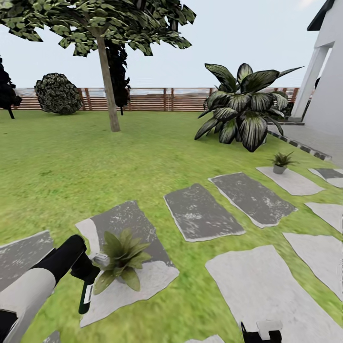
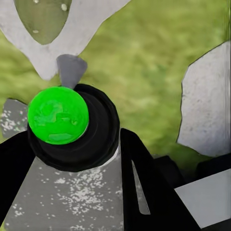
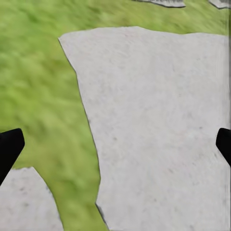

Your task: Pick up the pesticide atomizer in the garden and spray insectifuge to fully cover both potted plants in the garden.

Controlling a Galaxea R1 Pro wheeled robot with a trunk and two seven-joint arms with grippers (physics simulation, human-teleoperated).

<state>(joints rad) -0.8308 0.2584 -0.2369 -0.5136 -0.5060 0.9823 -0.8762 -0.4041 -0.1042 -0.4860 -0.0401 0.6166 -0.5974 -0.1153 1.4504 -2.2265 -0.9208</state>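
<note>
lawn (image 1: 71,166) green; stepping stones (image 1: 202,212) mottled dark grey and pale; fence (image 1: 157,99) brown slats; shrub (image 1: 245,107) beside fence dark, white-striped; atomizer (image 2: 57,115) bright green, black collar

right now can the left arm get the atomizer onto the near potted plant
Probably yes. The left gripper holds the atomizer right beside the near potted plant on its stepping stone, with nothing between them. The far potted plant looks out of reach.

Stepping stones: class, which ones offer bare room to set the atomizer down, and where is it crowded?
Free: the dark stone between the two potted plants, and the pale stone beside the right gripper. Crowded: the stone under the near plant, where the left gripper holds the atomizer.
</note>
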